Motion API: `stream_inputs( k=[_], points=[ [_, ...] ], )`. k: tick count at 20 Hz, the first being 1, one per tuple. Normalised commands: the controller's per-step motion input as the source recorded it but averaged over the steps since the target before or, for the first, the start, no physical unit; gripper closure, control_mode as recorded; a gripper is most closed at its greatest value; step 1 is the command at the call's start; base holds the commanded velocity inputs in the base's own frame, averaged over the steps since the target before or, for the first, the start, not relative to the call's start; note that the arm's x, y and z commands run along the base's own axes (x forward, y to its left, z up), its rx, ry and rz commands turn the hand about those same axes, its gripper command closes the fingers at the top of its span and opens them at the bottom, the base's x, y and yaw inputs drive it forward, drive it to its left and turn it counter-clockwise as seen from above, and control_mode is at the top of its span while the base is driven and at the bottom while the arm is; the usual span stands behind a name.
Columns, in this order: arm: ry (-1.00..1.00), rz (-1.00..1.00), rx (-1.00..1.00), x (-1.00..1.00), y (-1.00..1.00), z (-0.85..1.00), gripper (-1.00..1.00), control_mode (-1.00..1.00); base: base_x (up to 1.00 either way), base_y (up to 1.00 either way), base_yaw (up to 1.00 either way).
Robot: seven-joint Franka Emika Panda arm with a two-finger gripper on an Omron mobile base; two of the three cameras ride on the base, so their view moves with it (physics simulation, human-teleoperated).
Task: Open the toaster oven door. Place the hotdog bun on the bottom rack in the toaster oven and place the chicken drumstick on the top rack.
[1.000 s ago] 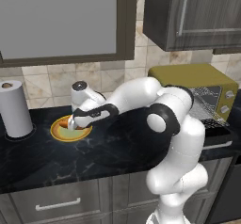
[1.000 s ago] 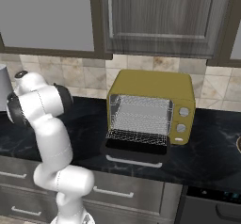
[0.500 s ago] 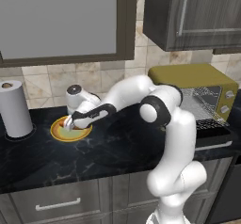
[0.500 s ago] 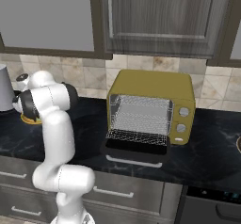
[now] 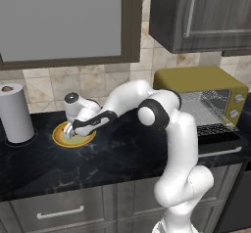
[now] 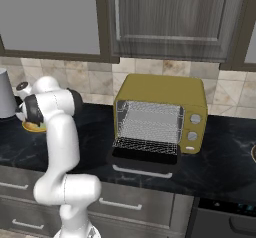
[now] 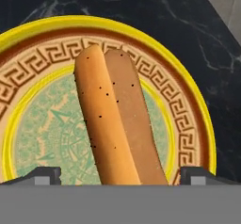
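The white arm reaches far to its left, elbow bent, wrist angled down, with the claw held low and its fingertips spread wide apart.

A kitchen with a dark stone counter

The black counter has thin white veins in it; under the counter are grey drawers with pale bar handles; behind the counter the wall is made of tan and cream tiles; above the counter hang dark grey wood cupboards; one cupboard has a flat pale grey panel; a white paper towel roll stands on the counter by the wall.
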Motion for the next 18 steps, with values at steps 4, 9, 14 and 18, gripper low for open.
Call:
stream_inputs(
  k=[4, 9, 14, 18],
  points=[
    [0.0, 0.0, -0.02, 0.15, 0.04, -0.16, -1.0, -1.0, 0.0, 0.0, 0.0],
    [0.0, 0.0, -0.01, 0.19, 0.0, -0.1, -1.0, -1.0, 0.0, 0.0, 0.0],
    [0.0, 0.0, 0.0, 0.14, 0.0, -0.1, -1.0, -1.0, 0.0, 0.0, 0.0],
    [0.0, 0.02, 0.0, 0.09, 0.0, -0.06, 1.0, -1.0, 0.0, 0.0, 0.0]
  ],
)
